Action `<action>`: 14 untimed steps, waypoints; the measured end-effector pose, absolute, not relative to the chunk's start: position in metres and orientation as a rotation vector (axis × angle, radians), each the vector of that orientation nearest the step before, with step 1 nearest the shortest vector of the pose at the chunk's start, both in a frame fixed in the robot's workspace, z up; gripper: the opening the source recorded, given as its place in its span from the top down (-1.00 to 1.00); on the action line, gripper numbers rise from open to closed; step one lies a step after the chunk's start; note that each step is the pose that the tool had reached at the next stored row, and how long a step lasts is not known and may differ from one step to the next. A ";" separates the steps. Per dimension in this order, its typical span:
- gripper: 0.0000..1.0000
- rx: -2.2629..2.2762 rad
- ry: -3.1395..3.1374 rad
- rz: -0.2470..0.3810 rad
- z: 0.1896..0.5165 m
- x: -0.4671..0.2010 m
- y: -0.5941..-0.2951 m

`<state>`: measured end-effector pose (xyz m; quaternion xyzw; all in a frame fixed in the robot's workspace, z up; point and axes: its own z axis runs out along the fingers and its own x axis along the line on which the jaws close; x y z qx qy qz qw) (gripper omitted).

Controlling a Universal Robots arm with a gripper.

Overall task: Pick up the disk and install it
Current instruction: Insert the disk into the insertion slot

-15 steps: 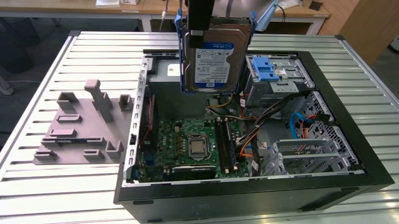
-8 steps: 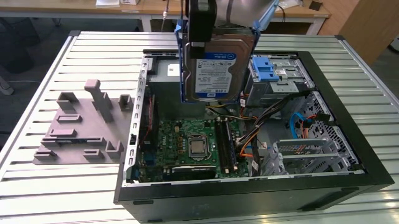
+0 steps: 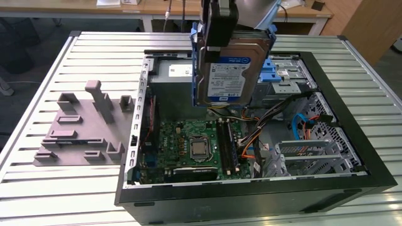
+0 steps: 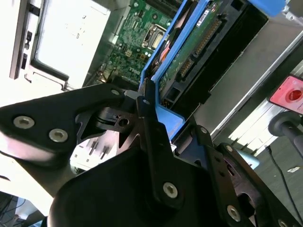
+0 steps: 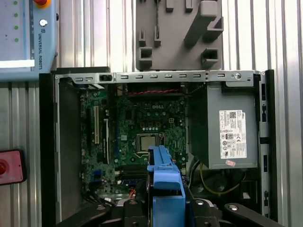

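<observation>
The disk [image 3: 227,75] hangs on edge above the open computer case [image 3: 351,122], its white-and-blue label facing the exterior view and its blue carrier along both sides. My gripper [image 3: 217,37] is shut on the disk's upper end. In the second wrist view the gripper [image 4: 147,104] clamps the blue carrier [image 4: 165,120], and the disk's green circuit side [image 4: 191,49] faces sideways. In the first wrist view the blue carrier [image 5: 164,182] juts out from the gripper [image 5: 165,210] over the motherboard [image 5: 142,127].
Inside the case lie the motherboard [image 3: 195,146], the blue-latched drive cage [image 3: 284,75] and the grey power supply [image 5: 227,132]. A grey fixture plate [image 3: 82,127] lies on the slatted table at the exterior view's left. A pendant [image 5: 23,38] and a red button [image 5: 9,165] sit beside the case.
</observation>
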<state>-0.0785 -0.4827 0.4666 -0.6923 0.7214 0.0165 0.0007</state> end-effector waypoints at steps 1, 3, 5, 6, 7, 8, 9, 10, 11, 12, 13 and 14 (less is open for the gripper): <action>0.26 -2.174 2.265 0.052 0.466 -0.078 -0.486; 0.26 -2.174 2.265 0.052 0.465 -0.078 -0.494; 0.26 -2.174 2.265 0.052 0.464 -0.078 -0.503; 0.26 -2.173 2.265 0.052 0.463 -0.078 -0.508; 0.26 -2.173 2.265 0.052 0.463 -0.078 -0.511; 0.26 -2.174 2.265 0.052 0.463 -0.078 -0.513; 0.26 -2.174 2.265 0.052 0.462 -0.077 -0.514; 0.26 -2.174 2.265 0.052 0.462 -0.077 -0.514; 0.26 -2.174 2.265 0.052 0.462 -0.076 -0.514; 0.26 -2.173 2.265 0.052 0.462 -0.075 -0.514; 0.26 -2.174 2.265 0.052 0.462 -0.073 -0.514; 0.26 -2.174 2.265 0.052 0.462 -0.073 -0.514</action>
